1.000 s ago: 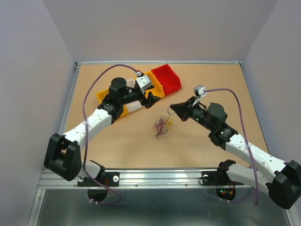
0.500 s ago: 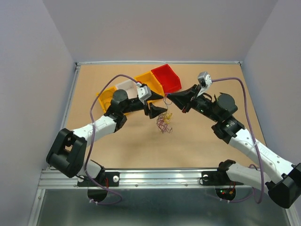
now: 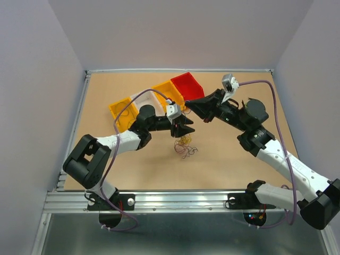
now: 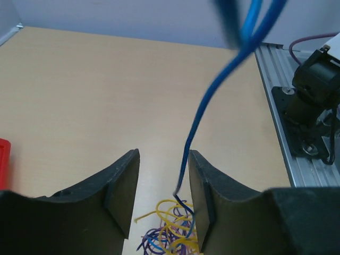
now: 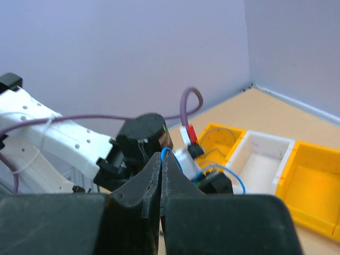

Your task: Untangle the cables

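Note:
The cables [image 3: 185,146] are a small clump of yellow, purple and blue curly wires on the table. The clump also shows in the left wrist view [image 4: 170,232], below my fingers. My right gripper [image 3: 189,102] is above the clump, shut on a blue wire [image 5: 169,152]. That blue wire [image 4: 200,114] runs down from above into the clump, passing between my left fingers close to the right one. My left gripper [image 3: 184,126] is open just over the clump, with its jaws either side of the blue wire and not closed on it.
A row of bins stands at the back left of the clump: red [image 3: 189,87], orange-yellow [image 3: 166,91], white [image 3: 147,98] and yellow [image 3: 120,110]. The yellow bin [image 5: 219,139] holds a thin wire. The metal rail [image 4: 289,133] runs along the near table edge.
My left arm has reached right and brought its open gripper over the clump. My right gripper has shifted up, holding the blue wire. The clump now rests lower on the table.

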Motion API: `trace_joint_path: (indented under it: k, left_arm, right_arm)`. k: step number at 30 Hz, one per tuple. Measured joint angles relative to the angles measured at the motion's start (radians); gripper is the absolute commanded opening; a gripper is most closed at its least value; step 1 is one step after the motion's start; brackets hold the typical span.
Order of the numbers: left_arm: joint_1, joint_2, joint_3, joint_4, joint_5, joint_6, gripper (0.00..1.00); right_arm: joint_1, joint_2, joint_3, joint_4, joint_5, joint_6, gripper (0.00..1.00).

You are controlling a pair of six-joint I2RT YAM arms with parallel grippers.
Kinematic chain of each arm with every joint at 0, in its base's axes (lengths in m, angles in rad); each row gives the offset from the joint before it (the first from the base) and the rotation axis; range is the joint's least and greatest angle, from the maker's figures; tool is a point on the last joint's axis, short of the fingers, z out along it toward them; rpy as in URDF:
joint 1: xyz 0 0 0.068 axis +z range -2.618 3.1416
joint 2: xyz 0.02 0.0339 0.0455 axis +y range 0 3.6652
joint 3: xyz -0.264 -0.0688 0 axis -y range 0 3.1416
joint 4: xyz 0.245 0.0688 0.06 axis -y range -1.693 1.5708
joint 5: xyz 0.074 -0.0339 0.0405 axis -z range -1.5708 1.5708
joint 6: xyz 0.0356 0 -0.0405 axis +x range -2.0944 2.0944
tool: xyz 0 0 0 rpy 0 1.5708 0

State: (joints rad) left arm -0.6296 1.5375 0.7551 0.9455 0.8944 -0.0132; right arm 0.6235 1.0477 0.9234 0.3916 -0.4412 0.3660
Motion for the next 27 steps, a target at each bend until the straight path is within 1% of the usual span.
trace_joint_path:
  k: [2, 3, 6, 13, 14, 17, 18, 20, 21, 25, 27]
  left_arm:
    - [-0.010, 0.019, 0.000, -0.012, -0.006, 0.023, 0.45]
    - [-0.018, 0.032, 0.000, -0.023, -0.011, 0.044, 0.40]
    - [-0.046, 0.081, 0.005, -0.055, -0.026, 0.080, 0.33]
    - [-0.064, 0.221, 0.065, -0.129, -0.040, 0.103, 0.33]
    - [-0.064, 0.228, 0.065, -0.136, -0.040, 0.105, 0.36]
    - [-0.064, 0.229, 0.066, -0.154, -0.056, 0.110, 0.41]
    - [-0.064, 0.225, 0.066, -0.158, -0.062, 0.111, 0.46]
    - [-0.064, 0.209, 0.066, -0.168, -0.076, 0.118, 0.52]
    - [-0.064, 0.195, 0.066, -0.175, -0.085, 0.119, 0.56]
    - [-0.050, 0.094, 0.081, -0.279, -0.140, 0.140, 0.62]
    - [-0.015, 0.027, 0.116, -0.328, -0.163, 0.136, 0.66]
  right_arm:
    - [0.000, 0.002, 0.035, -0.002, 0.006, 0.000, 0.01]
    - [0.000, 0.002, 0.064, -0.004, 0.016, -0.003, 0.01]
    - [0.000, 0.001, 0.139, -0.006, 0.039, -0.011, 0.01]
    - [0.000, -0.002, 0.360, -0.019, 0.126, -0.060, 0.01]
    - [0.000, -0.002, 0.395, -0.021, 0.139, -0.067, 0.01]
    - [0.000, -0.002, 0.447, -0.024, 0.159, -0.080, 0.01]
    - [0.000, -0.004, 0.452, -0.024, 0.164, -0.084, 0.01]
    - [0.000, -0.006, 0.452, -0.029, 0.175, -0.088, 0.01]
    - [0.000, -0.003, 0.451, -0.034, 0.181, -0.090, 0.01]
    - [0.000, 0.013, 0.432, -0.039, 0.187, -0.090, 0.01]
    - [0.000, 0.034, 0.410, -0.031, 0.176, -0.082, 0.01]
